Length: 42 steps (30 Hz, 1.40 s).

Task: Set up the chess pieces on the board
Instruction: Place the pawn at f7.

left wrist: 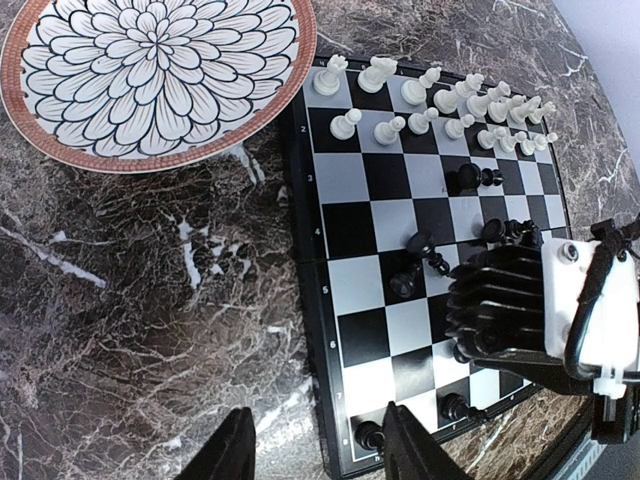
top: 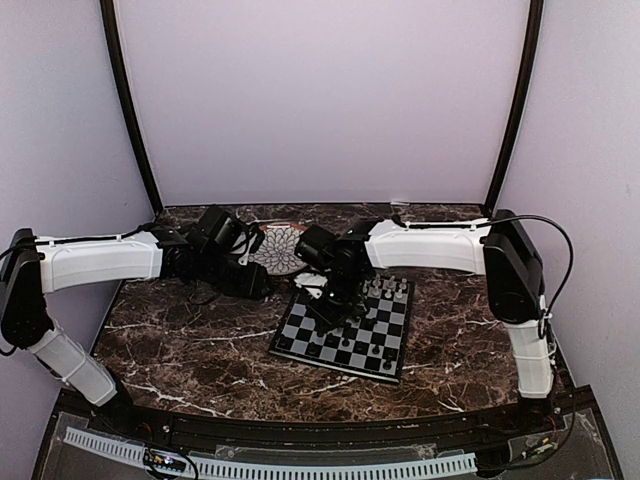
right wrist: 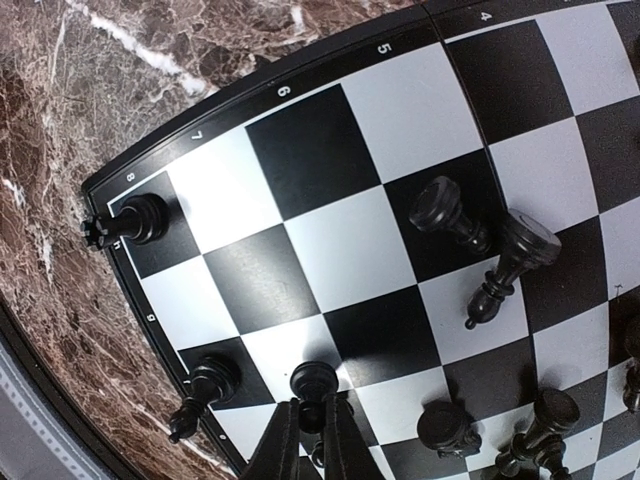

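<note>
Dark brown white-veined marble table (top: pixel 180 350) carries everything. The round flower-patterned plate with a brown rim (left wrist: pixel 140 165) sits toward the back, just left of centre, just beside the flat black-and-silver checked chessboard (top: pixel 370 345), which lies right of centre. Pale white chessmen (left wrist: pixel 440 105) stand in two rows along the board's far edge. The black chessmen (right wrist: pixel 480 240) are scattered over the middle and near squares, with several toppled on their sides. One black chessman (right wrist: pixel 135 220) sits at the near-left corner. The left gripper (left wrist: pixel 320 435) hovers over the table left of the board, fingers apart, nothing between them. The right gripper (right wrist: pixel 312 430) is over the board's near-left part, its fingers pinched on a small round-headed black chessman (right wrist: pixel 315 380) near the near edge. Judgement: the black side is unfinished and the white side looks done. The pieces look light, rigid, smooth and narrow-based, so they should tip or slip easily. Take upright ones at the neck under the head, from above. Take toppled ones across the stem, clear of neighbours.
</note>
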Each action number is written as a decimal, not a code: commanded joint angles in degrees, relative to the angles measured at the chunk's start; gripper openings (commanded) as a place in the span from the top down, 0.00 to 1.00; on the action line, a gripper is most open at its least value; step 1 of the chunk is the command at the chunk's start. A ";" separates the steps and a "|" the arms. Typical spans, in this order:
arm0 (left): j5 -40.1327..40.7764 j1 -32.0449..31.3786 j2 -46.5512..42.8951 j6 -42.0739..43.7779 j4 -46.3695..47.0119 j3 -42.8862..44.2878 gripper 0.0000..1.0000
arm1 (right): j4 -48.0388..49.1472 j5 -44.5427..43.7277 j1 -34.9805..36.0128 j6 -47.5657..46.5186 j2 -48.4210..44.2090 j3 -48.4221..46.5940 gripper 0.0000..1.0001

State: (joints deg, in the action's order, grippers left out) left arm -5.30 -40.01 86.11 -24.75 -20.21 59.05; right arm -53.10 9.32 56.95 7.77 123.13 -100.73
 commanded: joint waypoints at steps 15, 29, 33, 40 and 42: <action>-0.24 0.19 -1.77 -0.55 0.20 -0.77 0.54 | 0.74 2.54 -0.35 -0.48 1.67 -0.59 0.80; -1.77 0.19 -2.29 1.59 0.74 -0.52 0.54 | 1.34 1.48 -4.91 0.66 -7.75 1.09 0.75; -6.83 0.13 -1.39 3.43 2.98 0.16 0.54 | 3.19 -1.22 -8.49 1.21 -10.91 4.65 0.75; -10.06 0.02 0.22 3.92 5.69 1.95 0.54 | 3.72 -4.83 -10.67 -0.41 -10.40 8.10 0.76; -10.62 0.03 1.04 4.03 5.20 3.04 0.54 | 3.46 -4.98 -10.72 -0.71 -9.48 8.51 0.75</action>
State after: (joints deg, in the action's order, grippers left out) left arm -13.23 -40.01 86.32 -21.91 -16.08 59.51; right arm -49.95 6.13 45.69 7.94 111.98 -93.73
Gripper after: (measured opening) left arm 0.459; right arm 0.243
